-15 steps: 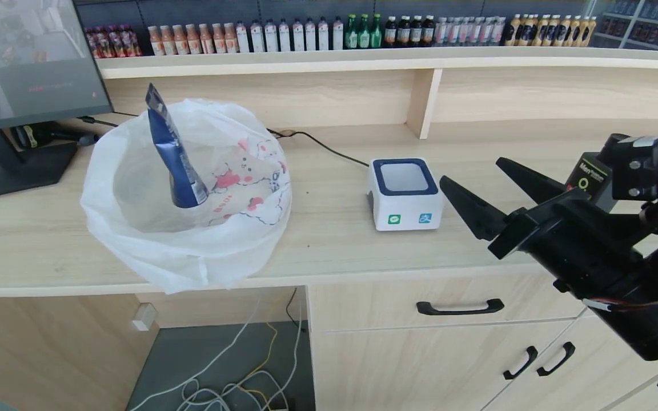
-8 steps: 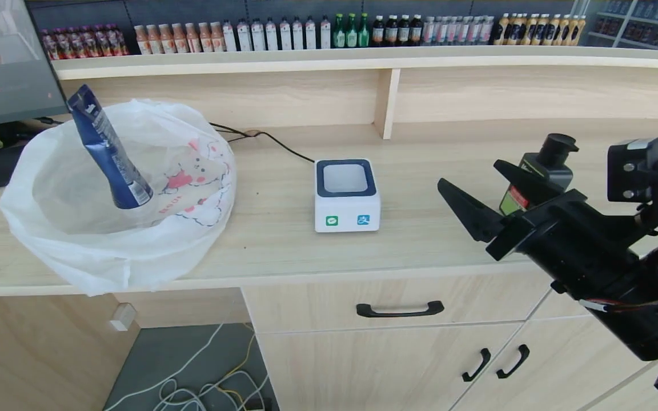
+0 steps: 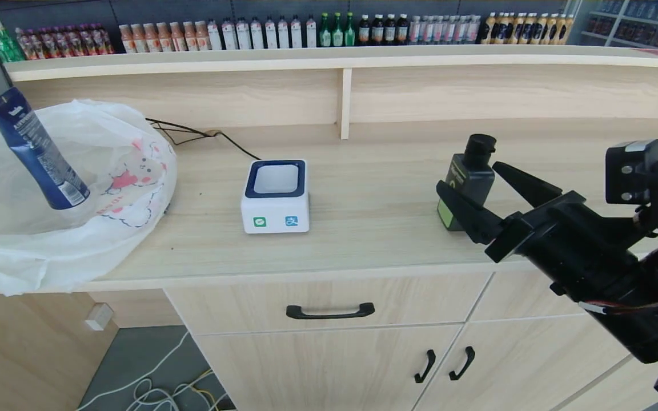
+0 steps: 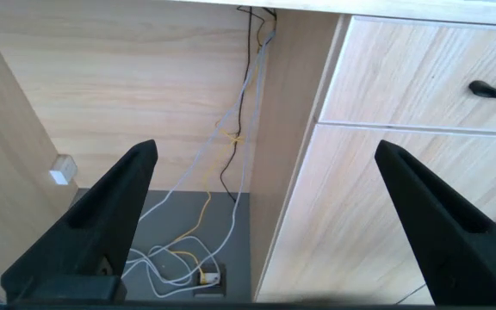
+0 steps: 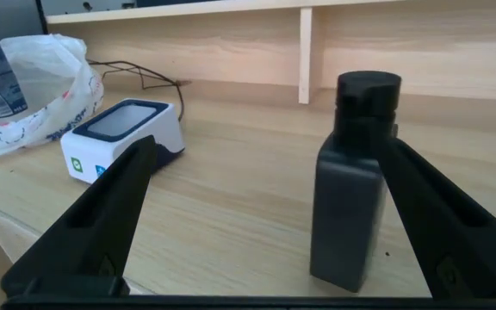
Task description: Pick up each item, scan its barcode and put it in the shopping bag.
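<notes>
A dark bottle [image 3: 469, 180] with a black cap and a green label stands upright on the wooden counter [image 3: 374, 228]. My right gripper [image 3: 469, 176] is open just in front of it, one finger on each side of the bottle [image 5: 351, 189], not touching. The white scanner [image 3: 275, 196] with a blue-framed window sits mid-counter. At the far left the white shopping bag [image 3: 123, 188] holds a blue pouch [image 3: 37, 149] standing tilted. My left gripper [image 4: 265, 146] is open and holds nothing, below the counter's edge, facing the cabinet front.
A raised back ledge with an upright divider [image 3: 345, 103] bounds the counter behind. A black cable [image 3: 203, 136] runs from the scanner to the back. Rows of drink bottles [image 3: 329, 28] line the far shelf. Drawer handles [image 3: 329, 311] and loose floor cables [image 4: 205, 250] lie below.
The camera has swung to the right: bag and scanner slid left in the picture and the bottle did too. The open right gripper now stands at the bottle.
</notes>
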